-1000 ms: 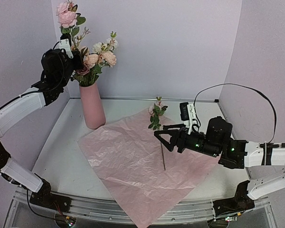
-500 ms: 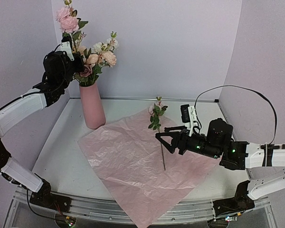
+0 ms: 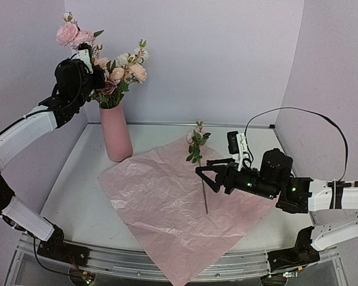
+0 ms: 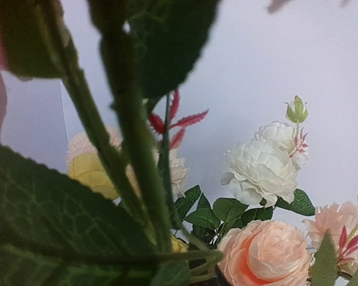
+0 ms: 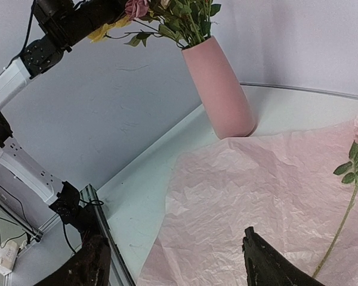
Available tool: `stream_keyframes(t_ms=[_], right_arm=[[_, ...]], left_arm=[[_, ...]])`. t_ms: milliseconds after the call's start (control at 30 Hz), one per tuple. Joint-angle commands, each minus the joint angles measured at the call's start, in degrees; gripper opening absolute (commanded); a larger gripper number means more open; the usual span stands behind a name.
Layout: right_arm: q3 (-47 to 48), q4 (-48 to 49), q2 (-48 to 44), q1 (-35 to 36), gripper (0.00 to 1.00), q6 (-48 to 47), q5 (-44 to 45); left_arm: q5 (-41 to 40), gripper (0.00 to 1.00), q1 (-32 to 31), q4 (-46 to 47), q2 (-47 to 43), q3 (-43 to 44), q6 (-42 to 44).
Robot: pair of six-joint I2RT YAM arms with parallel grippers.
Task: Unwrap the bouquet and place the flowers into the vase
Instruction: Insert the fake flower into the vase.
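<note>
Blurry green stem nr flowers

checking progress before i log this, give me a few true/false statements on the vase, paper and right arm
1. The vase stands upright with flowers in it. True.
2. The pink paper is wrapped around a bouquet. False: it lies spread open on the table.
3. One loose flower stem lies on the paper. True.
4. The right gripper has its jaws shut on that stem. False: the jaws are open and empty, beside the stem.
</note>
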Motion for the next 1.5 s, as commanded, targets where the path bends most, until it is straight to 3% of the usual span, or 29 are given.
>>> stream_keyframes(t_ms=[0, 433, 733, 1000, 1067, 1233, 1467], right_arm=[[0.16, 2.24, -0.58, 0.28, 0.77, 1.04, -0.58], [-0.1, 2.62, -0.53, 0.31, 0.77, 2.2, -1.2], [-0.48, 2.62, -0.98, 0.32, 0.76, 2.35, -1.35], [-1.16, 2.63, -1.91, 0.29, 0.77, 2.52, -1.04], [-1.11, 2.63, -1.86, 0.33, 0.77, 2.62, -1.01], [-0.88, 2.66, -1.85, 0.29, 0.77, 2.61, -1.11], [-0.62, 2.63, -1.64, 0.26, 0.77, 2.55, -1.14]], left_arm=[[-0.46, 0.04, 0.68, -3.11, 0.54, 3.68, -0.69], [1.61, 0.0, 2.73, -10.51, 3.05, 8.18, -2.15], [7.14, 0.0, 2.91, -13.53, 4.65, 4.99, -6.59], [7.1, 0.01, 2.92, -13.45, 5.64, 2.19, -6.69], [7.02, 0.06, 2.91, -13.53, 5.59, 1.98, -6.48], [8.0, 0.3, 2.89, -13.95, 4.12, 3.15, -6.1], [8.62, 0.4, 2.91, -16.93, 1.22, 4.85, -7.45]])
